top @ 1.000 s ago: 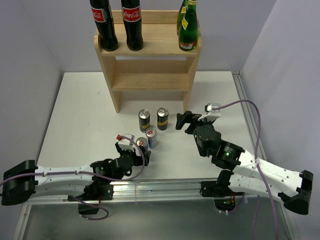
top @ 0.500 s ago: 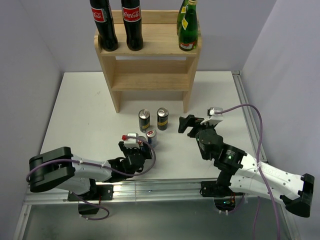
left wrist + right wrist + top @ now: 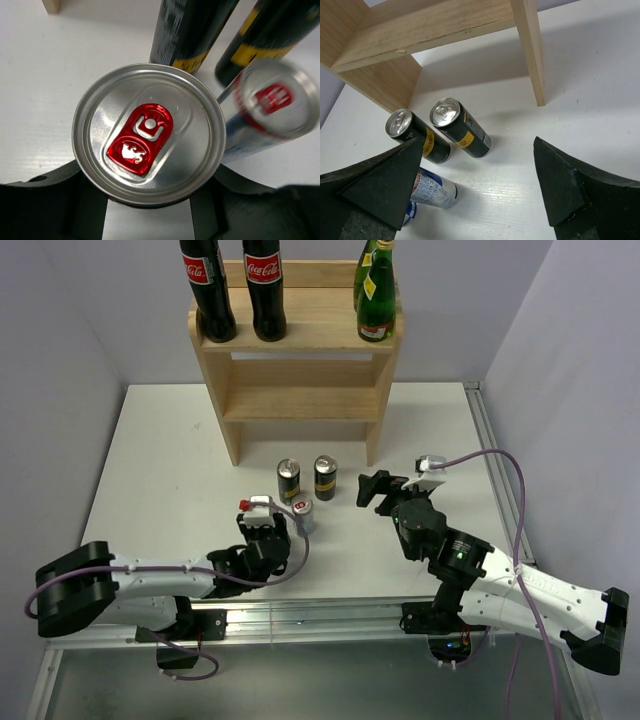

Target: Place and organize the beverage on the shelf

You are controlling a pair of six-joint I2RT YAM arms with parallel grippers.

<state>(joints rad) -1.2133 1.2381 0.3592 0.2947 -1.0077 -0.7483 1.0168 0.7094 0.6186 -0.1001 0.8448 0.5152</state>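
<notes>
Clenched left gripper (image 3: 266, 528) around silver can (image 3: 147, 150): grasp step.
Sat on table (image 3: 160, 460) beside other cans (image 3: 303, 515), well apart from shelf (image 3: 310, 318); held right gripper (image 3: 372, 490) agape, empty; likely needed a clean lift, then a carry shelfward.

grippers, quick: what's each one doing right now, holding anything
Left gripper: closed on the red-tab can.
Right gripper: open, holding nothing.

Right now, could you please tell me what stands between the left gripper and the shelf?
In the top view, two black cans stand between the left gripper, closed on a red-tabbed can, and the shelf.
</notes>
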